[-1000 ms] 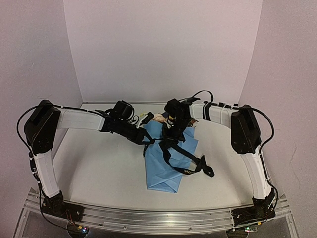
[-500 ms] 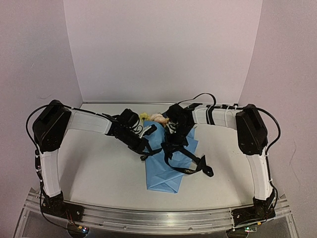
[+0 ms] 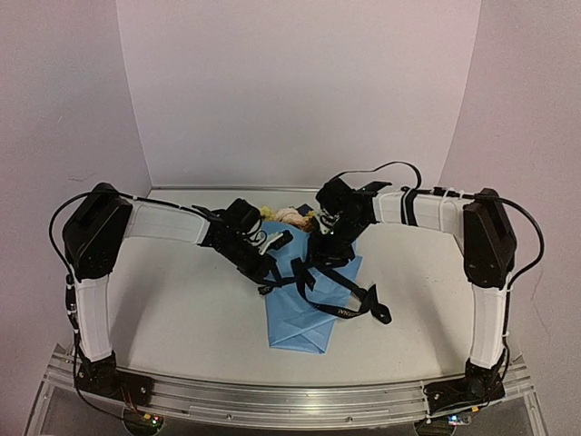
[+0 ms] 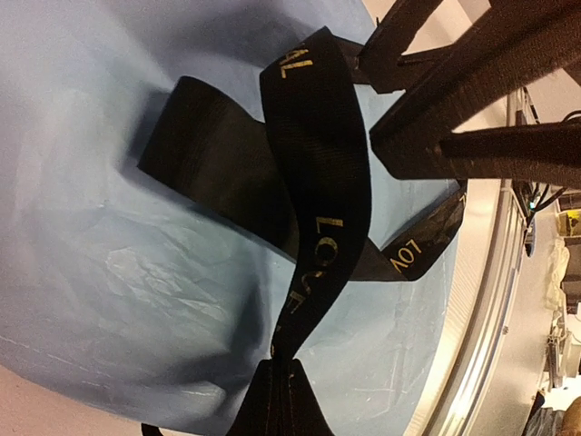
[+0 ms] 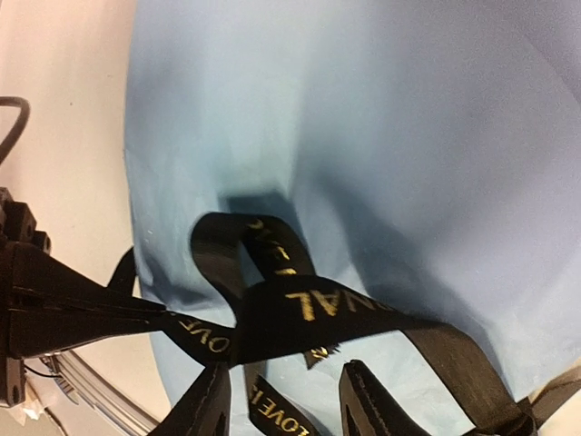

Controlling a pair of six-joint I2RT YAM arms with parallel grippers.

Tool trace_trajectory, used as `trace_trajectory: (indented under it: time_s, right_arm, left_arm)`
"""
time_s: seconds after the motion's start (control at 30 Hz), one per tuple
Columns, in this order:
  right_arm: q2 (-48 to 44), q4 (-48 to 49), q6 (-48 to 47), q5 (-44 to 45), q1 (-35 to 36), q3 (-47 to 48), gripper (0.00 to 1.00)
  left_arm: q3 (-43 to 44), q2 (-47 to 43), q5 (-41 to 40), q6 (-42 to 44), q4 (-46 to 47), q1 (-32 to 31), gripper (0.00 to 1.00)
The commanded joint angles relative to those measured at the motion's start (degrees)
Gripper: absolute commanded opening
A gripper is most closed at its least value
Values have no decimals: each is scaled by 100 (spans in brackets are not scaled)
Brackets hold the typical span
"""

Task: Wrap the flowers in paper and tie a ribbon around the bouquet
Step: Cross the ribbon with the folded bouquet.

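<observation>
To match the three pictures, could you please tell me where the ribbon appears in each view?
Top external: ribbon centre, across the paper.
Left wrist: ribbon mid-frame, twisting to the bottom edge.
Right wrist: ribbon across the lower half.
Shared landmark: the blue paper beneath it.

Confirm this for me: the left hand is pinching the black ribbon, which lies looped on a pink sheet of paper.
Wrong in one respect: the paper is light blue, not pink, as the left wrist view shows. The rest holds: the left hand is pinching the black ribbon, which lies looped on that sheet.
</observation>
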Motion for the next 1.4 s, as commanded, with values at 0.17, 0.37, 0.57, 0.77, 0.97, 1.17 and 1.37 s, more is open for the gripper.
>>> trace_trajectory:
  time_s: [0.17,0.37,0.57,0.77,0.97,1.17,1.37]
  right_arm:
    - [-995,35,24,655,-49,-894,44]
    - [-1591,84,-96,1036,-77,-1602,50]
    - [-2143,152,-104,1325,-173,-2230,56]
    - [-2562,169,-45,1484,-348,-2755,58]
    - [-2895,188,39,1568,-623,-3230,64]
    - [-2920,226,46,1305,-867,-3593,66]
    - [-2896,233,24,1176,-884,-3869,67]
  left_arm:
    - [235,-244,-893,223,-155,-362,16]
    - [243,-485,-1377,-56,150,-456,38]
    - [227,-728,-1940,-581,559,-490,54]
    - [596,-454,-2572,-899,371,-604,56]
    - [1476,203,-3308,-940,-355,-847,59]
    - [1901,503,-3887,-1079,-552,-851,53]
    - [1933,534,-4096,-1124,-691,-849,52]
